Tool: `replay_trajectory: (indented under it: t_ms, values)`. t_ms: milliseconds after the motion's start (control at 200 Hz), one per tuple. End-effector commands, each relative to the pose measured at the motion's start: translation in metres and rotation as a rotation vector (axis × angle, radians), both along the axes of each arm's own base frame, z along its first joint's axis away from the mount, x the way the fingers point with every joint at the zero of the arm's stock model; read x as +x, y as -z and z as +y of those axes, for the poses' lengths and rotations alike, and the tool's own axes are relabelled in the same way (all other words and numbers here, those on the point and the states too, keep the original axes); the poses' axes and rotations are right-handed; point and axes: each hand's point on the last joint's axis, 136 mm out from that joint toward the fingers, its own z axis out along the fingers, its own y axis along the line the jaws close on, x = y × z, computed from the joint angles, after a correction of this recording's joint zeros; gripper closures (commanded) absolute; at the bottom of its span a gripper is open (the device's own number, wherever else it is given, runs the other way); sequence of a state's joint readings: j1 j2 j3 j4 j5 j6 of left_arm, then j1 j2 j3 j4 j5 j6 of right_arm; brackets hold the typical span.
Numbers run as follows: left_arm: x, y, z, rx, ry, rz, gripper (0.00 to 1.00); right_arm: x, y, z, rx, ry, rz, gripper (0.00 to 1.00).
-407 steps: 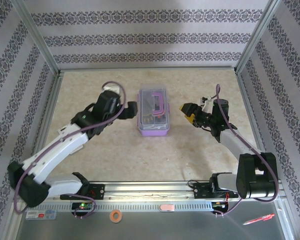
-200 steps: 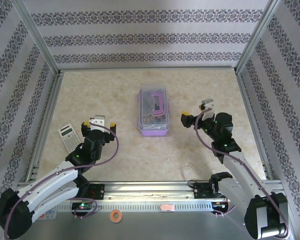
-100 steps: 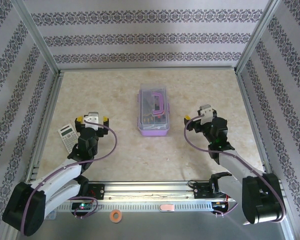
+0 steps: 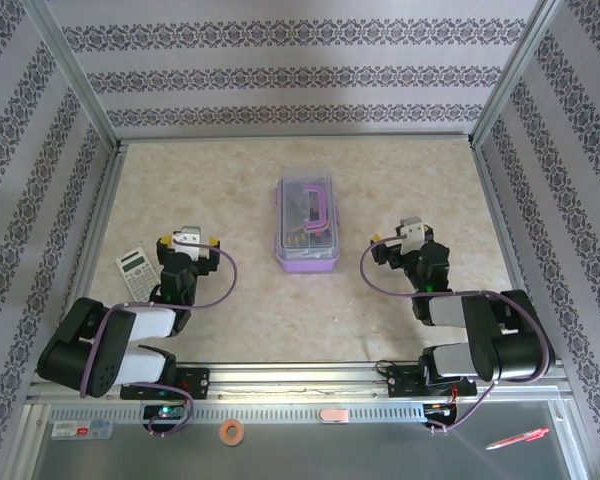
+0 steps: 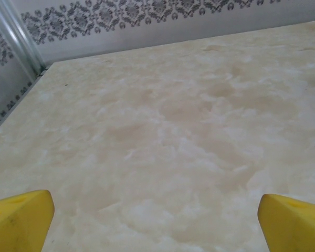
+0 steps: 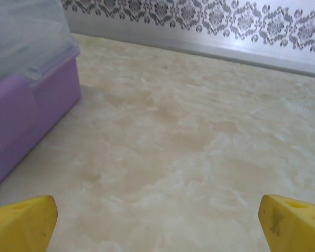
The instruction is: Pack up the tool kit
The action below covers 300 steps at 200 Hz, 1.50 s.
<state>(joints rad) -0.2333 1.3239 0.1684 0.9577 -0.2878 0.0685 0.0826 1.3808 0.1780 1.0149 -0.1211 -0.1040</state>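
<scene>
Beige marbled tabletop [image 4: 220, 170] holds the lilac plastic clear-lidded tool case [image 4: 308, 224] at 12 o'clock, centre. My left pincer [image 4: 186, 241] and right pincer [image 4: 404, 240] gape empty; swinging the right toward 10 o'clock could shove that case.

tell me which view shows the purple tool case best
The top external view: the whole tool case shows from above, clear lid and purple handle included. The right wrist view crops it to one lilac corner at its left edge.
</scene>
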Motion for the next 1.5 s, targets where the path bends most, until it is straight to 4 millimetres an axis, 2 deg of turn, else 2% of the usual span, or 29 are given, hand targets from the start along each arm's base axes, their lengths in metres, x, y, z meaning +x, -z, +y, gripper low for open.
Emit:
replay_trajectory:
  t_ms: [0, 185, 360, 405, 485, 704, 819, 914, 994, 1029, 1089, 1394, 1494]
  values:
    - [0.016, -0.028, -0.003, 0.004, 0.032, -0.094, 0.00, 0.007, -0.027, -0.009, 0.022, 0.040, -0.123, 0.02]
    - [0.022, -0.024, 0.002, 0.011, 0.035, -0.098, 0.01, 0.011, -0.021, -0.009, 0.023, 0.038, -0.114, 0.02]
    - [0.025, -0.009, 0.014, 0.002, -0.015, -0.156, 0.01, 0.013, -0.017, -0.013, 0.035, 0.055, -0.116, 0.02]
    - [0.024, -0.002, 0.017, -0.015, -0.023, -0.138, 0.01, 0.013, -0.017, -0.014, 0.037, 0.061, -0.120, 0.02]
    - [0.030, -0.003, 0.013, -0.007, 0.001, -0.134, 0.01, 0.013, -0.015, -0.016, 0.042, 0.072, -0.124, 0.02]
    - [0.040, 0.004, 0.022, -0.030, -0.039, -0.065, 0.01, 0.021, -0.013, -0.022, 0.044, 0.110, -0.105, 0.02]
    - [0.050, 0.010, 0.038, -0.056, -0.119, -0.001, 0.01, 0.031, -0.012, -0.030, 0.050, 0.165, -0.078, 0.02]
    - [0.055, 0.013, 0.048, -0.128, -0.117, 0.032, 0.01, 0.038, -0.009, -0.041, 0.052, 0.232, -0.040, 0.02]
    - [0.055, 0.013, 0.049, -0.130, -0.116, 0.025, 0.01, 0.044, -0.006, -0.054, 0.053, 0.317, -0.005, 0.02]
    - [0.055, 0.013, 0.049, -0.133, -0.117, 0.028, 0.01, 0.043, 0.001, -0.060, 0.058, 0.349, 0.026, 0.02]
    - [0.055, 0.013, 0.050, -0.133, -0.118, 0.023, 0.01, 0.044, -0.002, -0.064, 0.082, 0.354, 0.015, 0.02]
    - [0.055, 0.013, 0.049, -0.131, -0.114, 0.023, 0.01, 0.044, -0.005, -0.065, 0.084, 0.355, 0.006, 0.02]
    - [0.055, 0.013, 0.049, -0.131, -0.112, 0.024, 0.00, 0.044, -0.001, -0.058, 0.077, 0.318, 0.022, 0.02]
